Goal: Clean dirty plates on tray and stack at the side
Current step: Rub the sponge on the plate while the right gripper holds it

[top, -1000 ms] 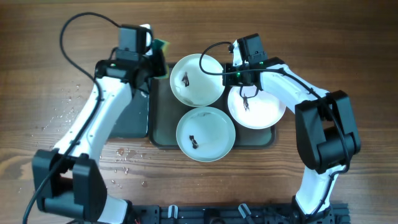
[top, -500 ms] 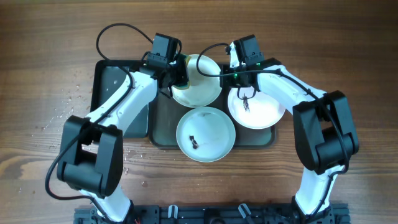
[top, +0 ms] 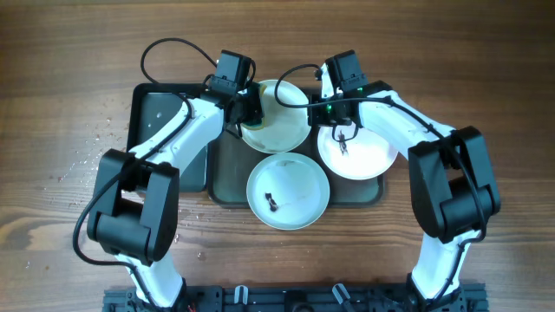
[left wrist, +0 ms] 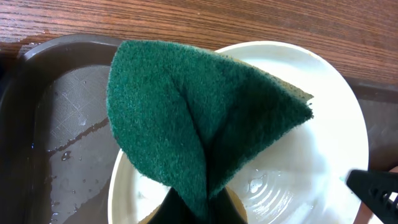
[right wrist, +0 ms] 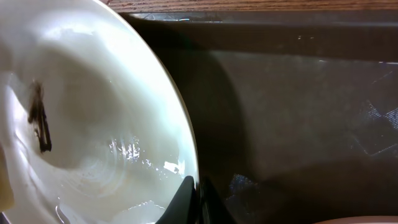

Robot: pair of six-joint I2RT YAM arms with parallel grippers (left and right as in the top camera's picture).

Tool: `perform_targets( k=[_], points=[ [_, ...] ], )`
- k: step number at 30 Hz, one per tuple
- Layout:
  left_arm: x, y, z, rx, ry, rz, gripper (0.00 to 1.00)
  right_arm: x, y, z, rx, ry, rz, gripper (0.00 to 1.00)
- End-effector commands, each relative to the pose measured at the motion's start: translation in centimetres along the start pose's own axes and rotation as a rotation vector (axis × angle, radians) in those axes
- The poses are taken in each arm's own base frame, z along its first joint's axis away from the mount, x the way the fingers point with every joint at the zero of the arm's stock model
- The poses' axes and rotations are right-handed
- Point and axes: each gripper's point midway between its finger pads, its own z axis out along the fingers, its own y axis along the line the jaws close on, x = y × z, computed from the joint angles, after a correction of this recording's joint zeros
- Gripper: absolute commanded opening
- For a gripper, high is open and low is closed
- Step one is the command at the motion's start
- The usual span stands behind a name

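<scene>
Three white plates lie on the brownish-grey tray (top: 224, 178): a far plate (top: 282, 126), a right plate (top: 368, 156) with dark dirt, and a front plate (top: 295, 186) with a dark speck. My left gripper (top: 250, 104) is shut on a folded green sponge (left wrist: 199, 118) and holds it over the left part of the far plate (left wrist: 311, 162). My right gripper (top: 317, 108) is shut on that plate's right rim. In the right wrist view the gripper (right wrist: 198, 198) pinches the rim of the wet plate (right wrist: 106, 124), which has a dark streak (right wrist: 38, 118).
A narrower black tray (top: 156, 121) with water on it lies left of the big tray. Water drops (top: 91, 152) dot the wood at the left. The big tray's wet floor shows in both wrist views (left wrist: 62, 130) (right wrist: 298, 124).
My left arm has swung right from the black tray, carrying the sponge to the far plate. The right arm has stayed on the plate's rim.
</scene>
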Motion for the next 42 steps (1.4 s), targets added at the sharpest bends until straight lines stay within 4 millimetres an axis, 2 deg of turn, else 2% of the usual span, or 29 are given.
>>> perform_targets(
  k=[1,9,15,20,27,33,39,42],
  points=[
    [-0.6,0.0,0.2,-0.009,-0.017,-0.015,0.04,0.4,1.8,-0.5,-0.033,0.000,-0.030,0.04],
    [0.1,0.4,1.3,-0.025,0.010,-0.017,0.04,0.5,2.0,-0.2,0.004,-0.011,-0.051,0.04],
    [0.7,1.7,2.0,-0.083,0.024,-0.055,0.04,0.5,2.0,-0.2,0.005,-0.010,-0.050,0.04],
    [2.0,2.0,2.1,-0.094,0.076,-0.104,0.04,0.5,2.0,-0.2,0.004,-0.009,-0.050,0.04],
    [4.2,2.0,4.3,-0.066,0.167,-0.114,0.04,0.5,2.0,-0.2,0.004,-0.010,-0.051,0.04],
    [6.8,-0.4,5.2,0.086,0.302,-0.131,0.04,0.5,2.0,-0.2,0.004,-0.011,-0.051,0.04],
    [8.1,-4.6,3.6,0.348,0.406,-0.080,0.04,0.5,2.0,-0.2,0.004,-0.011,-0.051,0.04],
    [8.1,-5.6,2.8,0.425,0.422,-0.060,0.04,0.5,2.0,-0.2,0.004,-0.011,-0.051,0.04]
  ],
)
